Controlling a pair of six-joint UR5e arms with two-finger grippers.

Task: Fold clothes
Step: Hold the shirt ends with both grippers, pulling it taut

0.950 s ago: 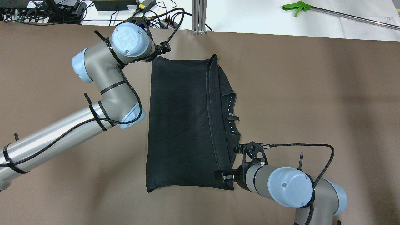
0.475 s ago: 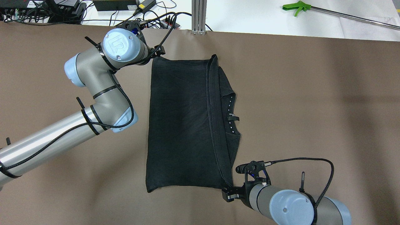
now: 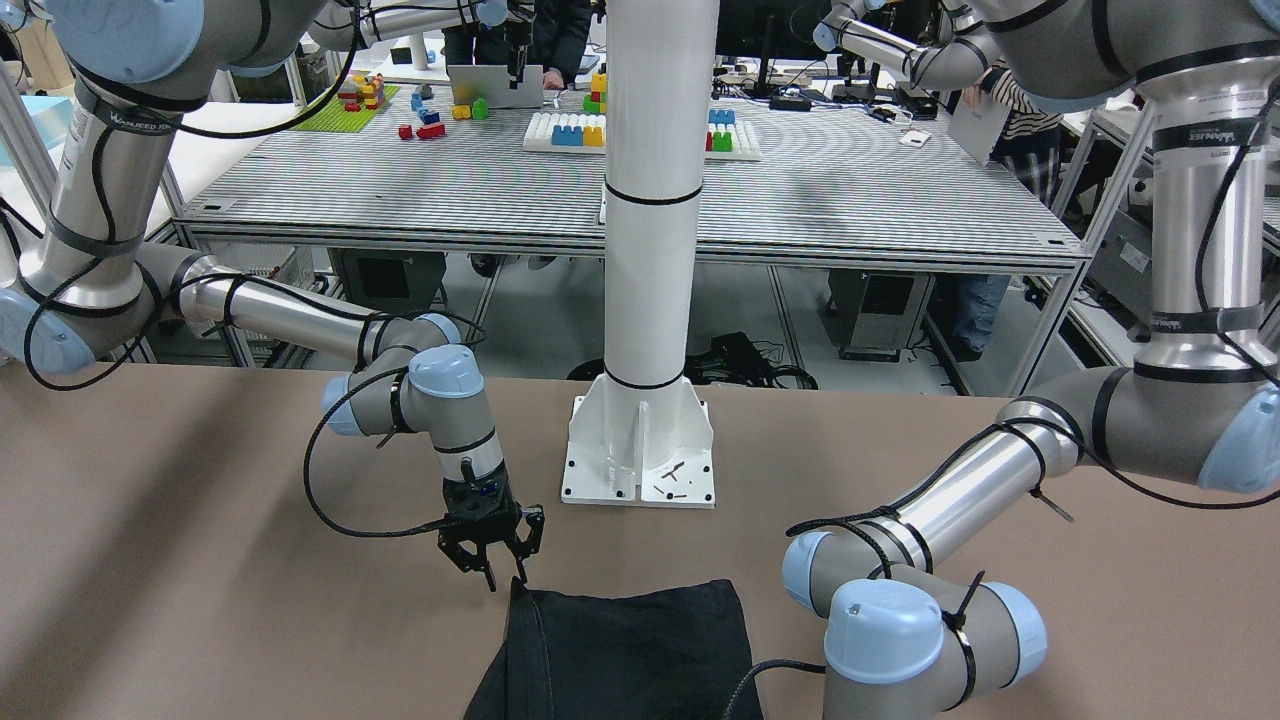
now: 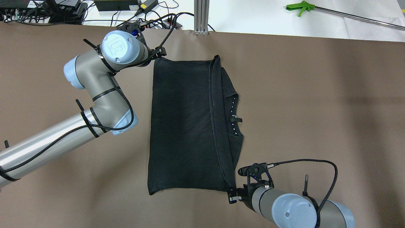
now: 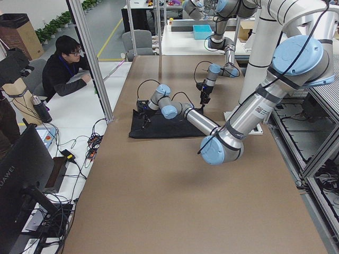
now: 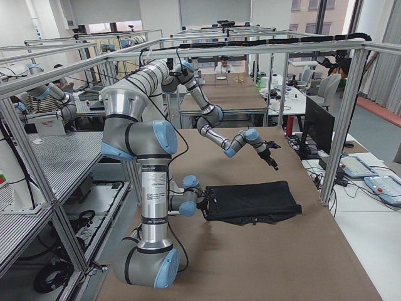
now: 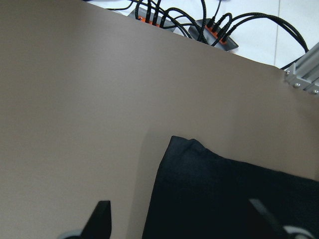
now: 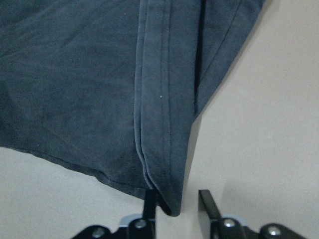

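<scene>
1. The garment [image 4: 183, 126] lies flat on the table [image 4: 316, 110], folded over once, with a doubled hem strip down its right side. Its long axis runs straight away from the robot, near edge to far edge.
2. The right gripper [image 8: 178, 201] sits at the near right corner. Jaws are apart, and in the wrist view the hemmed corner tip pokes right into the gap between the fingers. Nothing is clamped yet as far as I can see.
3. The left gripper [image 7: 177, 204] is at the other end, by the far left corner. Its jaws are wide apart too. The corner shows ahead of the fingertips, with the side edge running back between them. I can't tell if anything touches the cloth.
4. So the grippers are on diagonal corners, one at each end of the long axis. The right one looks closer to an actual grab imo, since its corner is already inside the jaws.
5. My guess for the next move: pinch the corners and carry one end over along the long axis. Watch the right side, because it's stacked layers, and catching only the top one would drag the fold open.
</scene>
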